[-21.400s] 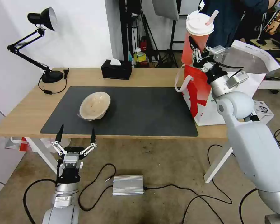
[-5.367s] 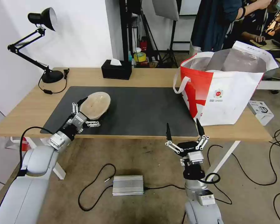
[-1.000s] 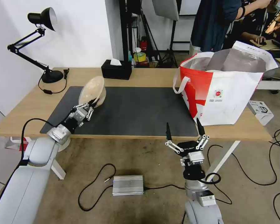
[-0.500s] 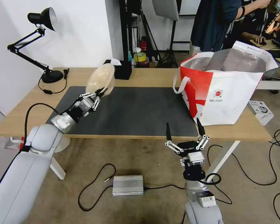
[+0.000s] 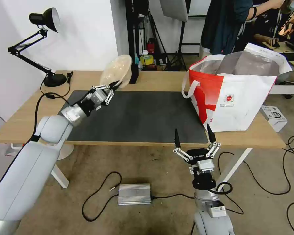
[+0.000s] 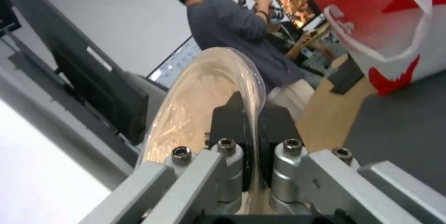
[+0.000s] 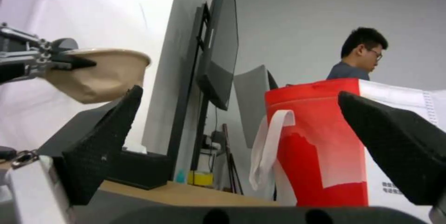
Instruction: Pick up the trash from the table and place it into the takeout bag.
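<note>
Carrying the last bowl to the bag

Head view: the left gripper (image 5: 113, 85), upper centre-left of the frame, has its fingers clamped on the rim of the beige plastic bowl (image 5: 116, 70), held tilted above the bench (image 5: 153, 81). The takeout bag (image 5: 238, 94) stands open at upper right. The right gripper (image 5: 193, 137) hangs spread and empty at lower centre, below the bench edge.

Left wrist view: the fingers (image 6: 231, 119) pinch the thin rim edge-on. I judge the hold slim, so travel should be smooth, without wrist jerks.

Right wrist view: the bowl sits at upper left, the bag's red wall at centre right. Clearing that wall and the strap before release looks advisable.
</note>
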Robot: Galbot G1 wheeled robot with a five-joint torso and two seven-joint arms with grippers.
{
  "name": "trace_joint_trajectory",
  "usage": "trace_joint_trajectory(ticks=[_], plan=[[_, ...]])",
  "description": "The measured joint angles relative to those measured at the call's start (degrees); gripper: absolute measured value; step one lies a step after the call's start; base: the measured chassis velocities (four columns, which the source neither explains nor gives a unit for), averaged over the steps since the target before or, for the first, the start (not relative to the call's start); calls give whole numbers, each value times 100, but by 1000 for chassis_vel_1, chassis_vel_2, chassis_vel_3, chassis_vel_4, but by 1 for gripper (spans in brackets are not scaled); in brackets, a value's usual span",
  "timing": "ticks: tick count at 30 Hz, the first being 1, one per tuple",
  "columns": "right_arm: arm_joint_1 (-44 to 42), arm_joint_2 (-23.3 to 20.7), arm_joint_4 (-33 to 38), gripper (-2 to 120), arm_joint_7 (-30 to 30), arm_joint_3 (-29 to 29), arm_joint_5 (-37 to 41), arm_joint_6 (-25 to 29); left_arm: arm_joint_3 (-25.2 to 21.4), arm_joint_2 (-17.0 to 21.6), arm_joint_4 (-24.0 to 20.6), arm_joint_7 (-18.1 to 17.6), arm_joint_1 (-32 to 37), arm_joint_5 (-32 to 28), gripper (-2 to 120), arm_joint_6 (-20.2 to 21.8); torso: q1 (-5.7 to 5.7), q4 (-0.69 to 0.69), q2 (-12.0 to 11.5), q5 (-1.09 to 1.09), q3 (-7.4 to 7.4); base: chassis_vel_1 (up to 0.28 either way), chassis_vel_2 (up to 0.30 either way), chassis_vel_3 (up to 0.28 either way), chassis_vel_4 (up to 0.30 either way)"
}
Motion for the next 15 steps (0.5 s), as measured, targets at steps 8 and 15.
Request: trace_joint_trajectory(ticks=[8, 15], plan=[[-9, 22, 12, 100, 1, 35, -27, 5, 360, -82, 139, 3, -371, -54, 2, 6, 0, 0, 0, 3, 0, 0, 0, 0, 0], [-15, 26, 20, 100, 1, 42, -62, 12, 799, -151, 274, 3, -834, -140, 2, 15, 0, 0, 0, 4, 0, 0, 0, 0, 0]])
